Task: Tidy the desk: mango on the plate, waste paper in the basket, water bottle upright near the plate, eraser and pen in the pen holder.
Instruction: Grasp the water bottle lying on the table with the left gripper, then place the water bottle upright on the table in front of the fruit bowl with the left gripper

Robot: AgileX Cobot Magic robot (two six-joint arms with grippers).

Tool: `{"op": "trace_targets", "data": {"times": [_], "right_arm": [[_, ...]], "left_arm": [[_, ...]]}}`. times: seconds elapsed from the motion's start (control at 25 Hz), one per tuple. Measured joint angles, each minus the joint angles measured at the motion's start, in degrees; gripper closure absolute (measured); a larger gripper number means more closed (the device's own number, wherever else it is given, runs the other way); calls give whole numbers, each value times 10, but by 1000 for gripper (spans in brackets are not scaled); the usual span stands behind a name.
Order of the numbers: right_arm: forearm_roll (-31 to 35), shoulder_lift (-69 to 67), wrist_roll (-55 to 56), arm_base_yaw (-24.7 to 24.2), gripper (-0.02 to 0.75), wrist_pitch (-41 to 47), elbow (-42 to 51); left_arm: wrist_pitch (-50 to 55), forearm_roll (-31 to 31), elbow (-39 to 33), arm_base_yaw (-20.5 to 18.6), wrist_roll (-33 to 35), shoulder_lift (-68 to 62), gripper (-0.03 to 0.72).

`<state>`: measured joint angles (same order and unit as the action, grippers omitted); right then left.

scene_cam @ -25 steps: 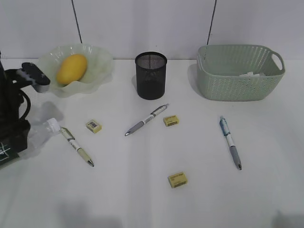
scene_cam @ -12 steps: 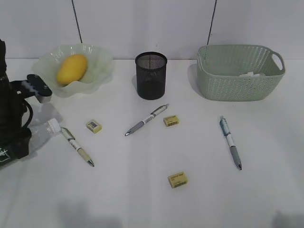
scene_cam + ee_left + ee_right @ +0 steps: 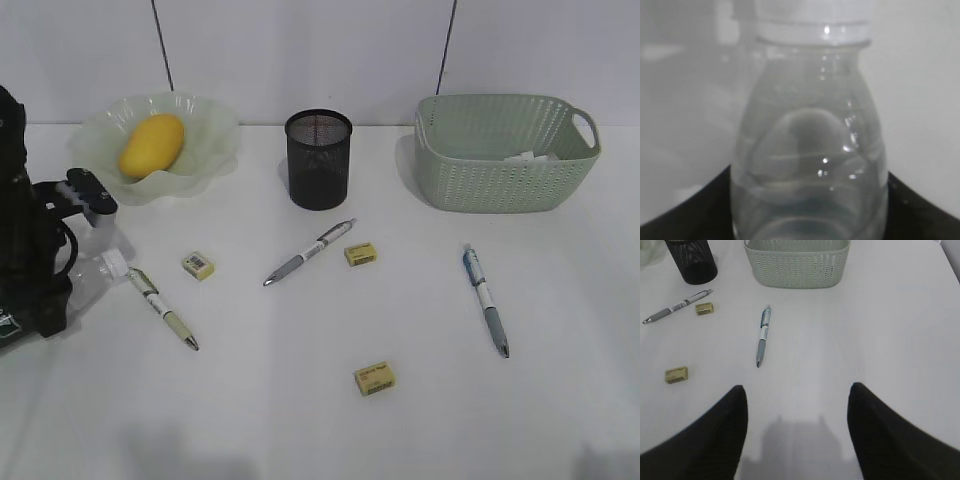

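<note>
**Water bottle on its side under the left arm**

Water bottle [image 3: 92, 277] is seen lying flat on the desk [image 3: 300, 420] at the far left edge, in front of the plate [image 3: 215, 125]. Its long axis runs from the left arm's dark body out toward the middle of the desk. The white cap [image 3: 113, 262] points right and slightly back, just beside the end of a beige pen [image 3: 162, 310].

In the left wrist view the bottle is looked at along its length. The cap is at the top, and the clear shoulder fills the space across the left gripper [image 3: 807, 200]. Dark finger shapes are seen at both lower corners, 1 on each side of the body. Whether the bottle is already clamped or only straddled cannot be told.

The right gripper [image 3: 796, 405] is held well apart from the bottle, over bare desk on the right side. Its 2 fingers are spread and nothing is between them.

The bottle step is judged to be in hand, and the left arm is by far the nearer. The coming move is judged to turn on the axis: the cap end must be swung upward so that the base is set down near the plate.

The mango [image 3: 150, 145] is already on the plate, and the waste paper [image 3: 525, 157] is seen inside the basket [image 3: 500, 185]. The pen holder [image 3: 318, 165] is not yet filled: 3 pens and 3 erasers are left on the desk.
</note>
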<state>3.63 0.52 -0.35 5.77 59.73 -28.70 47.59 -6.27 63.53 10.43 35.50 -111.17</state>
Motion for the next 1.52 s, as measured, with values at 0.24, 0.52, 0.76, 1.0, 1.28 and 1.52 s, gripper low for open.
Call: {"op": "trace_targets", "data": {"times": [0.24, 0.52, 0.76, 1.0, 1.28, 1.52], "right_arm": [[1, 0, 0, 0, 241, 0, 0], [1, 0, 0, 0, 241, 0, 0], [1, 0, 0, 0, 241, 0, 0], [1, 0, 0, 0, 241, 0, 0], [1, 0, 3, 0, 241, 0, 0], [1, 0, 3, 0, 241, 0, 0]], "left_arm": [[10, 2, 11, 0, 1, 4, 193], [19, 36, 19, -3, -40, 59, 193], [-4, 158, 18, -45, -73, 124, 193], [-82, 221, -15, -73, -75, 207, 193], [-331, 287, -201, -74, -75, 311, 193], [-545, 359, -312, -74, -76, 332, 193]]}}
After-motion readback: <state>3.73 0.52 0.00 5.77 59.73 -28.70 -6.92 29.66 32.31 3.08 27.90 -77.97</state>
